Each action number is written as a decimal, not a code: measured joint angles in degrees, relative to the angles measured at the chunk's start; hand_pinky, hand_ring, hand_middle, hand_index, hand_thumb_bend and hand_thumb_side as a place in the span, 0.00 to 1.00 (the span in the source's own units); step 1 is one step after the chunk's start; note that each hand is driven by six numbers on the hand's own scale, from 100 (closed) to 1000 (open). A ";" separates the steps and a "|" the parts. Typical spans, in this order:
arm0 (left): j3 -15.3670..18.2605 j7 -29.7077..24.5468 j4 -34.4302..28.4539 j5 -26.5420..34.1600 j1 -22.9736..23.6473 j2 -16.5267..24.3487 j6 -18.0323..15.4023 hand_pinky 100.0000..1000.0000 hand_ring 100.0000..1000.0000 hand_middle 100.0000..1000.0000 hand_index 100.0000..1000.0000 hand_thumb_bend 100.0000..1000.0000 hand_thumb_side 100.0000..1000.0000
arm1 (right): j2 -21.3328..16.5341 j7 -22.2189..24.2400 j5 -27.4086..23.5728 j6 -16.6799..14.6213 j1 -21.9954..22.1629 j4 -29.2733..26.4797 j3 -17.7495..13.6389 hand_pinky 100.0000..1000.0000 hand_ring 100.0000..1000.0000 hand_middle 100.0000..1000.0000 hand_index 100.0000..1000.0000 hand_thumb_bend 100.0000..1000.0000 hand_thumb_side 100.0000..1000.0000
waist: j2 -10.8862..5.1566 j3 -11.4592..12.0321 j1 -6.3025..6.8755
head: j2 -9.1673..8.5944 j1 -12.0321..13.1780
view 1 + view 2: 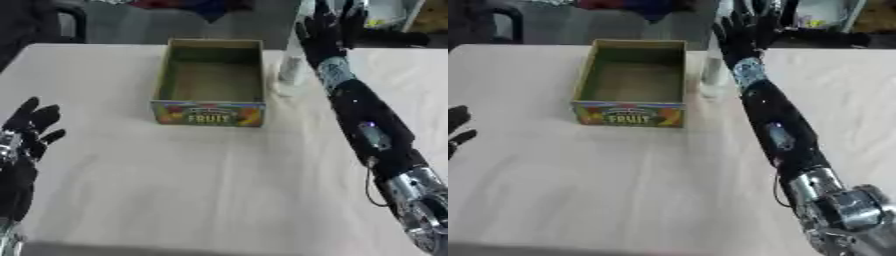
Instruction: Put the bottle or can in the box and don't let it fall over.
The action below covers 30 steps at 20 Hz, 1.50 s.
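Fingers of the right hand [325,30] spread open beside the upright clear bottle [290,70]; fruit box [210,82] stands left; left hand [31,127] rests open.

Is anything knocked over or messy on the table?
No, nothing stands out. The clear bottle stands upright to the right of the box, which sits square and holds nothing. The right robot hand is open by the bottle. The left robot hand rests open at the near left.

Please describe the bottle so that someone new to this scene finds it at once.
Find the open box marked FRUIT on the table. The bottle stands upright just right of it, near the right hand. It is pale and see-through.
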 measured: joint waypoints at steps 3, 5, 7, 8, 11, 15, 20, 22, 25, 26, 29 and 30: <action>0.00 -0.03 0.00 0.00 0.01 0.00 0.03 0.87 0.92 0.82 0.99 0.00 0.97 | -0.09 0.38 -0.24 0.03 -0.58 -0.57 0.00 0.00 0.00 0.00 1.00 0.30 0.62 | 0.00 -0.07 -0.01 | -0.22 -0.01; -0.01 -0.03 0.00 0.00 0.04 0.00 0.04 0.87 0.92 0.82 0.99 0.00 0.97 | -0.13 0.61 -0.40 0.14 -0.95 -1.05 0.00 0.00 0.00 0.00 1.00 0.29 0.61 | 0.00 -0.09 -0.02 | -0.40 -0.04; -0.06 -0.04 0.00 0.00 0.06 0.00 0.04 0.87 0.92 0.82 0.99 0.00 0.97 | -0.23 0.84 -0.66 0.17 -1.37 -1.65 0.00 0.00 0.00 0.00 1.00 0.29 0.60 | -0.01 -0.11 -0.03 | -0.64 -0.07; -0.13 -0.04 0.00 0.00 0.07 0.00 0.04 0.87 0.92 0.82 0.99 0.00 0.97 | -0.34 0.98 -0.72 0.19 -1.62 -1.93 0.01 0.00 0.00 0.00 1.00 0.29 0.60 | -0.01 -0.12 -0.04 | -0.69 -0.08; -0.30 -0.05 0.00 0.00 0.24 0.00 0.05 0.87 0.92 0.82 0.99 0.00 0.97 | -0.59 1.35 -0.79 0.32 -2.38 -3.20 0.03 0.00 0.00 0.00 1.00 0.28 0.59 | -0.02 -0.22 -0.11 | -0.71 -0.10; -0.31 -0.08 0.01 0.00 0.47 0.01 0.08 0.87 0.92 0.82 0.99 0.00 0.97 | -0.65 2.03 -1.22 0.60 -3.94 -5.76 0.31 0.00 0.00 0.00 1.00 0.27 0.57 | -0.04 -0.27 -0.15 | -0.73 -0.10; -0.34 -0.16 0.02 0.00 0.50 0.01 0.17 0.87 0.92 0.82 0.99 0.00 0.98 | -0.32 2.69 -1.49 1.27 -6.20 -9.14 1.07 0.00 0.00 0.00 1.00 0.25 0.55 | -0.12 0.04 -0.15 | -0.73 -0.26; -0.40 -0.20 0.03 0.00 0.51 0.01 0.19 0.87 0.92 0.82 0.99 0.00 0.98 | 0.32 2.96 -1.67 1.69 -7.01 -10.39 1.48 0.00 0.00 0.00 1.00 0.23 0.56 | -0.26 0.13 -0.13 | -0.73 -0.35; -0.67 -0.25 0.06 0.00 0.57 0.01 0.19 0.87 0.92 0.82 0.99 0.00 0.98 | 1.99 3.29 -1.70 2.57 -7.98 -12.18 2.33 0.00 0.00 0.00 1.00 0.23 0.55 | -0.51 0.42 -0.13 | -0.73 -0.55; -0.69 -0.30 0.06 0.00 0.57 0.01 0.20 0.87 0.92 0.82 0.99 0.00 0.98 | 2.69 3.37 -1.70 2.91 -8.18 -12.70 2.61 0.00 0.00 0.00 1.00 0.23 0.56 | -0.55 0.44 -0.13 | -0.73 -0.61; -0.81 -0.48 0.07 0.01 0.57 0.01 0.26 0.87 0.92 0.82 0.99 0.00 0.98 | 5.17 3.51 -1.71 4.00 -8.28 -13.83 3.53 0.00 0.00 0.00 1.00 0.24 0.56 | -0.56 0.80 -0.10 | -0.73 -1.07; -0.91 -0.54 0.08 0.02 0.57 0.01 0.28 0.87 0.92 0.82 0.99 0.00 0.98 | 6.08 3.55 -1.71 4.38 -8.24 -14.02 3.84 0.00 0.00 0.00 1.00 0.24 0.57 | -0.58 0.86 -0.10 | -0.73 -1.17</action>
